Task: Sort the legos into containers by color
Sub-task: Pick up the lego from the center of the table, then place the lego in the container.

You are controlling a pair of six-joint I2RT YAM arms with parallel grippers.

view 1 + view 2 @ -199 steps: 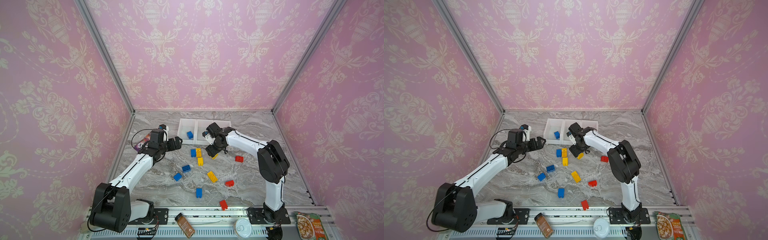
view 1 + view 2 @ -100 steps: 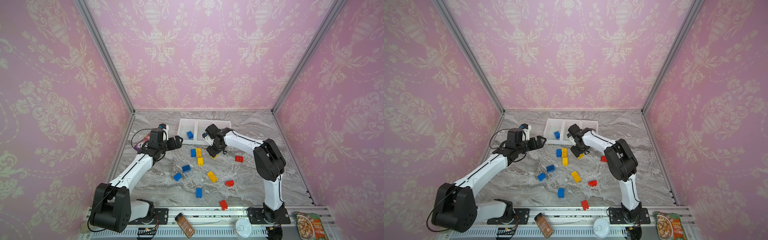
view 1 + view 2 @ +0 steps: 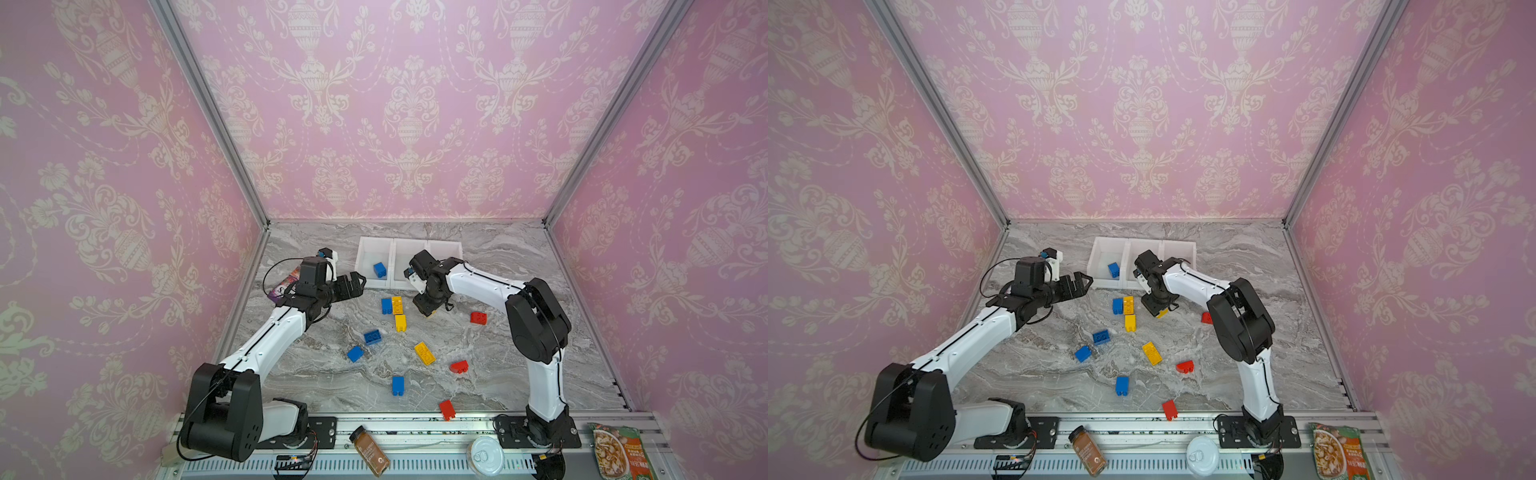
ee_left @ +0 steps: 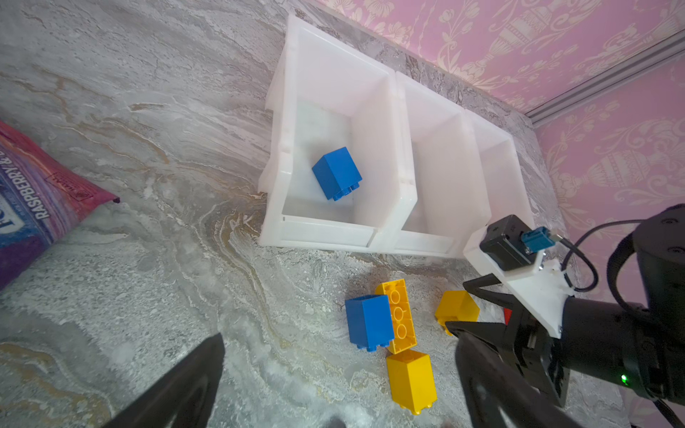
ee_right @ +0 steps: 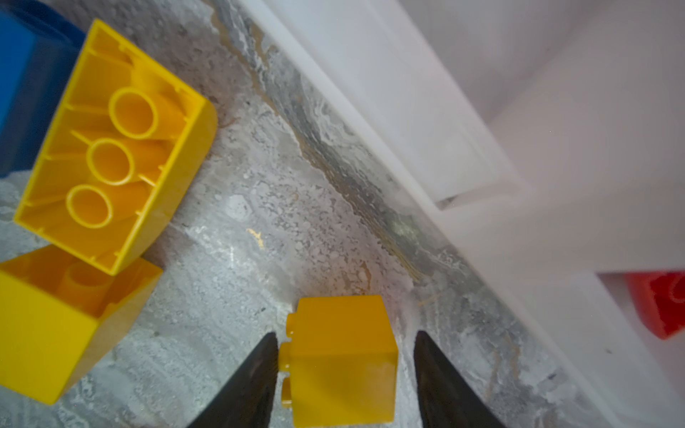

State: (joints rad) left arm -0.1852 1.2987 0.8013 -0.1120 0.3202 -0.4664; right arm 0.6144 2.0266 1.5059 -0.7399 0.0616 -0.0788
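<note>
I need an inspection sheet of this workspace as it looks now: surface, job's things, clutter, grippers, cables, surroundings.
Surface: grey marbled tabletop, nothing wrong seen.
Job's things: three joined white bins; one blue brick in an end bin; loose bricks, blue, yellow, red, on the tabletop.
Clutter: snack pouch on the tabletop; spice jar, white-lidded can, food packet on the front rail.
Grippers: left gripper open, empty; right gripper open around a yellow brick.
Cables: black loop at left wrist, clear of bricks.
Surroundings: pink patterned walls, metal frame posts.

Blue, yellow, red legos [image 3: 424,353] scattered loose, one blue lego [image 3: 379,269] inside end bin of three white containers [image 3: 392,257]
</note>
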